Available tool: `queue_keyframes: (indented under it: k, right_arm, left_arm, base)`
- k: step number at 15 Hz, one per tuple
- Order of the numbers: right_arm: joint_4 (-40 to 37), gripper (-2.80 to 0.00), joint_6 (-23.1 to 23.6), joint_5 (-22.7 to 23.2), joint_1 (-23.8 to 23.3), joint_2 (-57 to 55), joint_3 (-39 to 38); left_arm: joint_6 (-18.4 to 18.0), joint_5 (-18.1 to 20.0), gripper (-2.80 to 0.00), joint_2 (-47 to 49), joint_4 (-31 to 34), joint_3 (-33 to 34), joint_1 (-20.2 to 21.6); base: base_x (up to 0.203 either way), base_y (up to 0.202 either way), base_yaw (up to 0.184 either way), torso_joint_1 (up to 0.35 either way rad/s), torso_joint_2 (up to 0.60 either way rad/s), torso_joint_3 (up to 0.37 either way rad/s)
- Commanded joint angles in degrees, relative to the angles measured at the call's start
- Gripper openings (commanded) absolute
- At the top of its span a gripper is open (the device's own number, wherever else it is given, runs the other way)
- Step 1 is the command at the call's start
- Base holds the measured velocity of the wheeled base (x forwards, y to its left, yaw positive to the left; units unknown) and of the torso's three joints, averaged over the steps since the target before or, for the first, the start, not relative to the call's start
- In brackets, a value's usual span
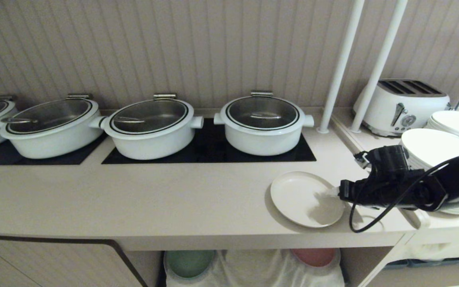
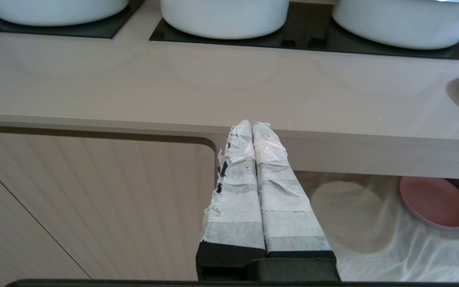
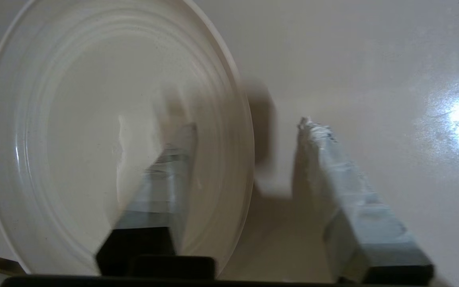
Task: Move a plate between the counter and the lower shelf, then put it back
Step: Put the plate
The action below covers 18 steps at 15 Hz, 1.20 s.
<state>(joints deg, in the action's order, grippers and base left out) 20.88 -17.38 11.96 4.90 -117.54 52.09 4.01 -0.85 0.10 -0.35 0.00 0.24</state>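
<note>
The cream-beige plate [image 1: 305, 197] lies flat on the counter [image 1: 173, 199], near its front edge on the right. My right gripper [image 1: 335, 192] reaches in from the right at the plate's right rim. In the right wrist view this gripper [image 3: 247, 125] is open: one taped finger is over the plate [image 3: 94, 119], the other is over bare counter outside the rim. The lower shelf [image 1: 253, 267] with its white cloth shows below the counter. My left gripper [image 2: 251, 123] is shut and empty, parked in front of the counter's front edge.
Several white lidded pots [image 1: 263, 123] stand on black hob panels behind the plate. Two white poles [image 1: 339, 67], a toaster [image 1: 403, 105] and stacked white plates [image 1: 436, 147] are at the right. A green plate [image 1: 189, 263] and a pink plate [image 1: 315, 257] sit in the shelf.
</note>
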Motion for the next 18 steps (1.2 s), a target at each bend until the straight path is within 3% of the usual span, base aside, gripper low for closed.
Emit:
queue_keyframes:
  k: [1,9,15,16,18]
  right_arm:
    - [0.30,0.00,-0.11,0.08,0.02,0.56,-0.15]
    - [-0.31,0.00,-0.11,0.00,-0.56,5.62,-0.37]
    - [-0.32,0.00,-0.06,-0.01,-1.44,13.06,-5.06]
    - [-0.32,-2.80,-0.09,-0.01,-1.63,14.67,-6.24]
    - [-0.09,-2.80,-0.11,0.06,-2.17,18.07,-9.43]
  left_arm:
    - [0.03,-0.03,-2.80,-0.01,-0.02,0.00,0.02]
    - [0.03,-0.03,-2.80,-0.01,0.00,0.00,0.02]
    - [0.03,-0.03,-2.80,-0.01,0.00,0.00,0.02]
    - [0.01,-0.03,-2.80,-0.01,-0.04,0.00,0.02]
    - [0.03,-0.03,-2.80,-0.01,-0.08,0.00,0.02]
  base:
    - [0.000,0.000,0.000,0.000,0.00,0.000]
    - [0.000,0.000,0.000,0.000,0.00,0.000]
    - [0.000,0.000,0.000,0.000,0.00,0.000]
    - [0.000,0.000,0.000,0.000,0.00,0.000]
    - [0.000,0.000,0.000,0.000,0.00,0.000]
